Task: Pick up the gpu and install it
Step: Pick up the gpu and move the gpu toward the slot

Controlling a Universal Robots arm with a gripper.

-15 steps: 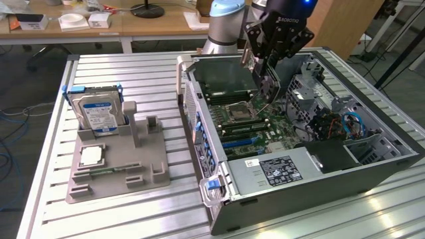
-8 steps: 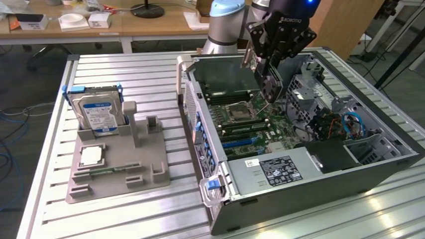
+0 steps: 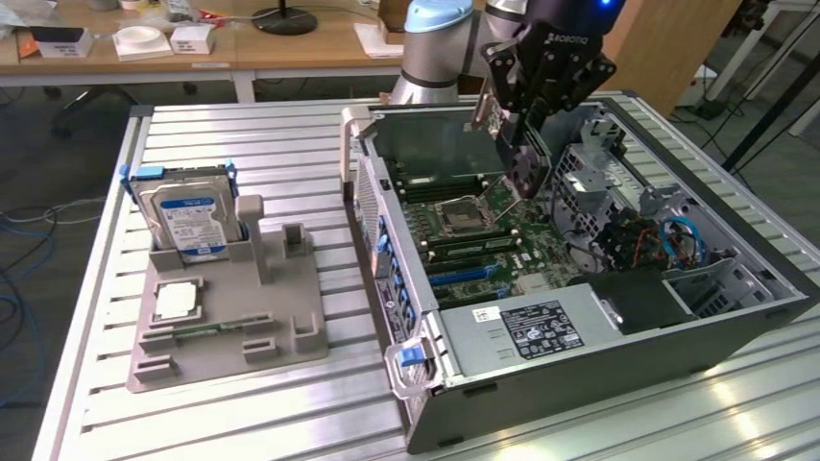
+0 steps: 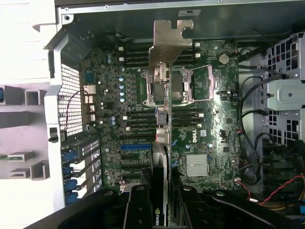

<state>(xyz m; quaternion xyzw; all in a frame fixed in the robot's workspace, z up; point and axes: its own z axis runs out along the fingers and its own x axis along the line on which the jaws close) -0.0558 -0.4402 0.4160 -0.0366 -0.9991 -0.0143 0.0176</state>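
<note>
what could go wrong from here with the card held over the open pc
1. The graphics card, gripped in the jaws, hangs over the processor socket and looks crosswise to the blue slot; lowered like this, its edge might hit the board.
2. Its metal bracket sits close to the case wall and may snag there.

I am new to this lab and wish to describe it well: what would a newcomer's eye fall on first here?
First, the open computer case on the slatted metal table, its green main board bare. Over the board the gripper holds the graphics card on edge, a silvery bracket at its far end. At the exterior view's left, a hard drive stands in a grey holder.
</note>
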